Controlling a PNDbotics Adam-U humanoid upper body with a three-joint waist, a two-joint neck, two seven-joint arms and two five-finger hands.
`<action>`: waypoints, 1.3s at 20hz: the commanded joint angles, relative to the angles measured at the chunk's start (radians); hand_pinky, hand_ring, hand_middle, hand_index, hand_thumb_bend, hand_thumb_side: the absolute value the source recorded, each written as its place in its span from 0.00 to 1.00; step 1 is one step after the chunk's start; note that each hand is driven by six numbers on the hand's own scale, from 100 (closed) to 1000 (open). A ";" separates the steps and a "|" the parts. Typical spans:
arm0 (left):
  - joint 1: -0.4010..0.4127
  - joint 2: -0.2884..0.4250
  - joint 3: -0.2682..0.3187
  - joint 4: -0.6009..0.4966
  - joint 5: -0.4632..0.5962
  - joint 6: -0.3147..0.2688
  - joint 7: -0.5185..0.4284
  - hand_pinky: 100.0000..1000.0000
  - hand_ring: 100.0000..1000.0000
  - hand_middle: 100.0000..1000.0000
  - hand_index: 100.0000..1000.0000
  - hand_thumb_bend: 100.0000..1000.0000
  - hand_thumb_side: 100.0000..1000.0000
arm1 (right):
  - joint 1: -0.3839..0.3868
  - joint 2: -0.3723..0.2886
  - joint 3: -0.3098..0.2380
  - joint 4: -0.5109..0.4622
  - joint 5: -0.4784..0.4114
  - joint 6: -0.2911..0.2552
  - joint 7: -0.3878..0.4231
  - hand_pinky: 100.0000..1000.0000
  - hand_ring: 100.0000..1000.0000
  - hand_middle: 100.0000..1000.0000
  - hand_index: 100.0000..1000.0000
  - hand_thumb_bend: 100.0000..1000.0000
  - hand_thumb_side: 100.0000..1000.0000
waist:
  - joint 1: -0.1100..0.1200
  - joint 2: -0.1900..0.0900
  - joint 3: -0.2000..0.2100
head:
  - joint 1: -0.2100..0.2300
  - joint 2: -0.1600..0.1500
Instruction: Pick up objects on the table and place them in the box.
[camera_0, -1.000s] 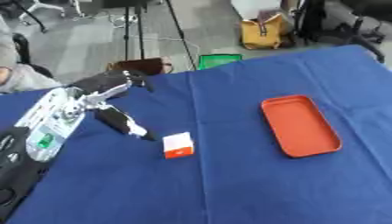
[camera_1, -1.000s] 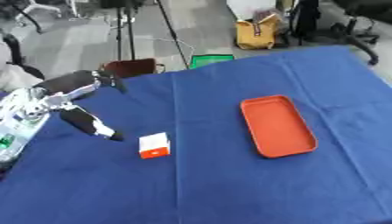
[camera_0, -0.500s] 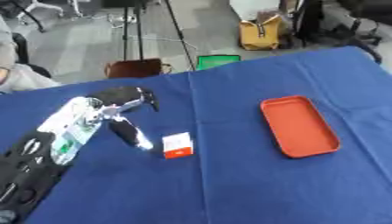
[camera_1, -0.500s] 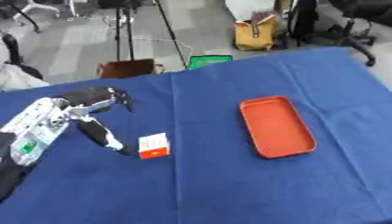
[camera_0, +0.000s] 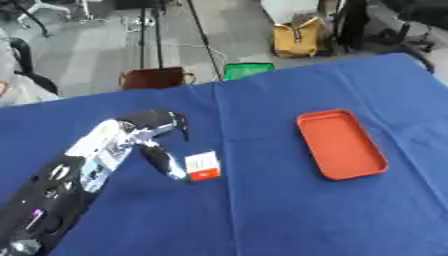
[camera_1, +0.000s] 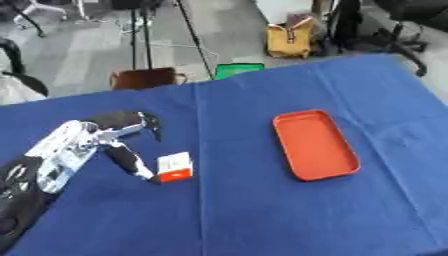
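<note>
Small white-and-orange carton (camera_0: 203, 166) flat on blue table (camera_0: 262, 210), open left hand (camera_0: 157, 135) just beside.

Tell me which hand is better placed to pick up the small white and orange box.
Left. The left hand is already beside the small white and orange box, its fingers reaching down to the box's edge. The right hand shows in neither view. The orange tray lies apart, to the right.

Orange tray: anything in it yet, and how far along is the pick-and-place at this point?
Nothing is done: the orange tray holds nothing. In hand: the left hand is beside the small white-and-red box on the blue tablecloth, a lower digit at its left edge, upper fingers curled above it; no grasp shows. Left: grasp, carry right, place in tray. The right hand is not in view.
</note>
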 joint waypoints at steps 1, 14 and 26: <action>-0.025 -0.006 -0.007 0.023 -0.042 -0.005 0.015 0.95 0.84 0.80 0.68 1.00 0.42 | -0.011 -0.016 -0.002 -0.016 -0.005 -0.001 0.004 0.57 0.68 0.64 0.82 0.46 0.46 | -0.007 -0.012 -0.003 | 0.000 -0.012; -0.045 -0.058 -0.010 0.107 -0.106 0.004 0.096 0.93 0.84 0.80 0.64 0.92 0.42 | -0.012 -0.014 -0.002 -0.016 -0.008 -0.003 0.004 0.57 0.68 0.64 0.82 0.45 0.46 | -0.011 -0.010 -0.006 | 0.003 -0.017; -0.049 -0.071 -0.007 0.137 -0.087 0.041 0.172 0.89 0.80 0.75 0.44 0.32 0.35 | -0.011 -0.013 -0.003 -0.016 -0.008 -0.003 0.004 0.57 0.68 0.64 0.82 0.45 0.46 | -0.012 -0.009 -0.009 | 0.005 -0.020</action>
